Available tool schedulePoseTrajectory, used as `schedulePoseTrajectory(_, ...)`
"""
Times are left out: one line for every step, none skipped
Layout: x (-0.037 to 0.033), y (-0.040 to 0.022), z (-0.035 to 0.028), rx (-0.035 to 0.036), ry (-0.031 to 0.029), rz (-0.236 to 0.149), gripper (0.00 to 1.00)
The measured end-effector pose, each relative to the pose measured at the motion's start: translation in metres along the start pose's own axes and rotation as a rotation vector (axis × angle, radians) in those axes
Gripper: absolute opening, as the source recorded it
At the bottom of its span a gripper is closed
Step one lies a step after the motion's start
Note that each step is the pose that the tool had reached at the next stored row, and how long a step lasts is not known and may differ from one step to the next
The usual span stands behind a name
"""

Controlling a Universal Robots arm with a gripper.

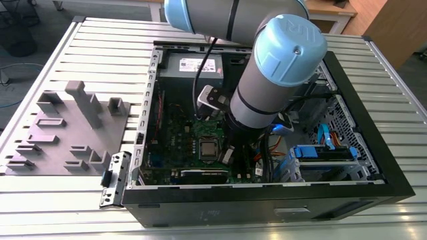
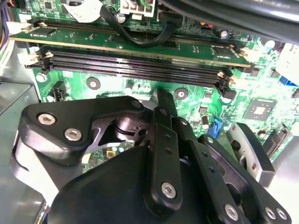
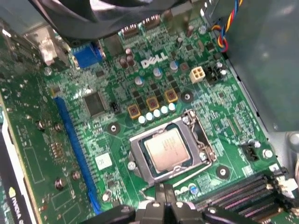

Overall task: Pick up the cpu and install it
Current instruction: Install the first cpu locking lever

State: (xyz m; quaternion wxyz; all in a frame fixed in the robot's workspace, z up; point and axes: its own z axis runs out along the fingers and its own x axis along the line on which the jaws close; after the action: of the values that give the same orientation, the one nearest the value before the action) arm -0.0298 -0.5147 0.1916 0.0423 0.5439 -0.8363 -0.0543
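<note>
The cpu (image 3: 167,149), a flat silvery square, lies flat inside the metal-framed socket (image 3: 204,145) on the green motherboard (image 3: 117,109). The exterior view shows the cpu (image 1: 209,148) near the middle of the open computer case. My gripper (image 3: 162,193) hangs low over the board just beside the socket, between it and the black memory slots (image 2: 135,70). It is shut with nothing between its fingers. In the exterior view the gripper (image 1: 227,155) stands to the right of the cpu, apart from it.
The black computer case (image 1: 267,205) lies open on a slatted metal table (image 1: 73,200). A grey foam parts holder (image 1: 67,130) sits at the exterior view's left. Blue drive bays (image 1: 323,155) and loose cables (image 1: 273,150) crowd the case's right side. A graphics card (image 3: 14,186) borders the board.
</note>
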Motion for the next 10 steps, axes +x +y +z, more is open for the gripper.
schedulePoseTrajectory(0.0, 0.0001, -0.0014, 0.0001, 0.0001, -0.001, 0.11)
schedulePoseTrajectory(-0.0001, 0.0003, -0.003, 0.0001, 0.0001, -0.002, 0.11)
schedulePoseTrajectory(0.0, 0.0006, -0.0047, 0.0001, 0.0001, -0.002, 0.11)
schedulePoseTrajectory(0.0, 0.0008, -0.0064, 0.0001, 0.0001, -0.003, 0.11)
schedulePoseTrajectory(0.0, 0.001, -0.0081, 0.0002, 0.0003, -0.003, 0.11)
schedulePoseTrajectory(-0.0001, 0.0013, -0.0096, 0.0003, 0.0005, -0.004, 0.11)
schedulePoseTrajectory(-0.0004, 0.0015, -0.0103, 0.0004, 0.0006, -0.004, 0.11)
schedulePoseTrajectory(-0.0011, 0.0018, -0.0105, 0.0005, 0.0007, -0.005, 0.11)
schedulePoseTrajectory(-0.0023, 0.0025, -0.0105, 0.0007, 0.0013, -0.005, 0.11)
schedulePoseTrajectory(-0.0039, 0.0034, -0.0104, 0.001, 0.0021, -0.006, 0.11)
